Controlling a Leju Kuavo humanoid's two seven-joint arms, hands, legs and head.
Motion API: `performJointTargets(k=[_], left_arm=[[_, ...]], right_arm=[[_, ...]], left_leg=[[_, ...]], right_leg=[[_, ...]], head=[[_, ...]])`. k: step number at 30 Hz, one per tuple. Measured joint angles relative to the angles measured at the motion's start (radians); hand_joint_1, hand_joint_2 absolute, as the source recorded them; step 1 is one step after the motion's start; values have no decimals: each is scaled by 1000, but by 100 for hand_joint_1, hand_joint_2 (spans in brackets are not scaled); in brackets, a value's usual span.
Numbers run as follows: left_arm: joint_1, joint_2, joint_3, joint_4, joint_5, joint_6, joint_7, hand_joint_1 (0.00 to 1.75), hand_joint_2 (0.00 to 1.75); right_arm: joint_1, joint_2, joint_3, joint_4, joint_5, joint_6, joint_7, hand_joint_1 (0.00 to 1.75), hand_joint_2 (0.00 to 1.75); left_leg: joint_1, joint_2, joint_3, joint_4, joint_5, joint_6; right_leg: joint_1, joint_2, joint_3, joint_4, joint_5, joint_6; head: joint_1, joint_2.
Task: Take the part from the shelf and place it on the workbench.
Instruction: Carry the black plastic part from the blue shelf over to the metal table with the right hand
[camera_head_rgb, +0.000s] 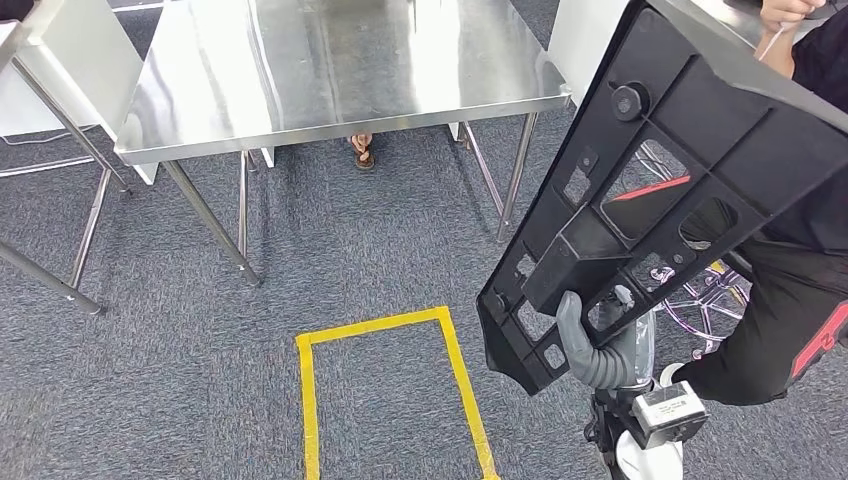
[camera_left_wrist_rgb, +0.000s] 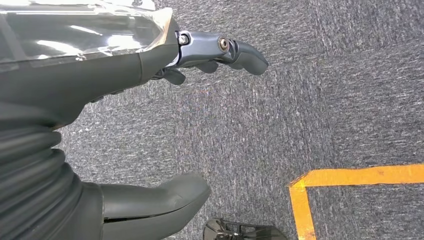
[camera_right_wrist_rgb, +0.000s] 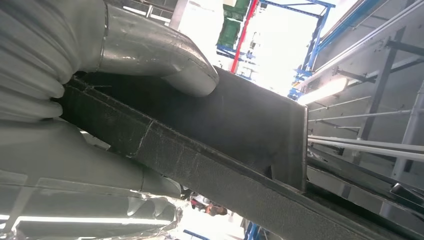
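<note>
A large black plastic part (camera_head_rgb: 680, 170) with cut-outs and ribs hangs tilted in the air at the right of the head view, raised above the carpet. My right hand (camera_head_rgb: 590, 340) grips its lower end, the thumb pressed on a raised block. In the right wrist view the same black part (camera_right_wrist_rgb: 240, 135) runs between the thumb (camera_right_wrist_rgb: 160, 55) and the fingers beneath it. The steel workbench (camera_head_rgb: 330, 70) stands ahead at the top of the head view, its top bare. My left hand (camera_left_wrist_rgb: 190, 125) hangs over the carpet with fingers apart, holding nothing.
A yellow tape rectangle (camera_head_rgb: 385, 330) marks the grey carpet in front of the workbench. A person in black (camera_head_rgb: 800, 300) sits close at the right behind the part. A sandalled foot (camera_head_rgb: 363, 150) shows under the bench. Another steel table's legs (camera_head_rgb: 60, 200) stand at the left.
</note>
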Motion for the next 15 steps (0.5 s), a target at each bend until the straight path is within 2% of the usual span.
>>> performJointTargets(k=[3, 5, 6, 8, 9, 10, 11, 13, 14, 15], left_arm=[[0, 3, 0, 0, -2, 0, 2, 0, 175], [1, 3, 0, 0, -3, 1, 4, 0, 175], [1, 3, 0, 0, -5, 2, 6, 0, 175], [1, 5, 0, 0, -8, 4, 10, 0, 175], [1, 5, 0, 0, -10, 4, 11, 0, 175], [2, 5, 0, 0, -10, 4, 12, 0, 175], [3, 5, 0, 0, -11, 4, 13, 0, 175], [4, 5, 0, 0, -11, 4, 14, 0, 175], [4, 7, 0, -1, -11, 4, 15, 0, 175], [4, 9, 0, -1, -11, 4, 15, 0, 175]], right_arm=[[0, 2, 0, -3, 7, 2, 4, 175, 175], [1, 2, 0, -7, 8, 3, 4, 175, 175], [1, 2, 0, -8, 9, 3, 4, 175, 175], [4, 0, 1, -8, 8, 3, 3, 175, 175], [7, -1, 1, -8, 8, 3, 3, 175, 175], [10, -2, 1, -8, 8, 3, 3, 175, 175], [11, -3, 1, -8, 8, 3, 3, 175, 175], [11, -3, 1, -7, 8, 3, 3, 175, 175], [12, -3, 1, -7, 8, 3, 3, 175, 175], [12, -3, 2, -6, 8, 3, 4, 175, 175]], left_leg=[[3, 0, 5, -10, 2, 10], [11, 2, 20, -32, 10, 17], [15, 3, 27, -40, 14, 19], [16, 5, 30, -42, 13, 20], [17, 5, 30, -42, 12, 18], [20, 5, 31, -41, 10, 15], [24, 3, 32, -39, 6, 9], [33, 0, 35, -25, -6, -10], [35, -2, 33, -15, -16, -21], [34, -4, 32, -7, -24, -31]], right_leg=[[1, 0, 1, -3, 0, 3], [5, 0, -14, 27, -15, 3], [5, 0, -36, 72, -35, 1], [1, 0, -105, 200, -85, 1], [-3, 0, -134, 251, -99, 5], [-8, -1, -147, 269, -98, 14], [-14, -1, -138, 245, -80, 27], [-27, 0, -76, 119, -25, 57], [-30, 2, -47, 63, -6, 63], [-30, 4, -30, 33, 3, 58]], head=[[0, 0], [1, 0], [2, 0], [3, 0], [4, 0], [4, 0], [4, 0], [4, 0], [6, 0], [7, 0]])
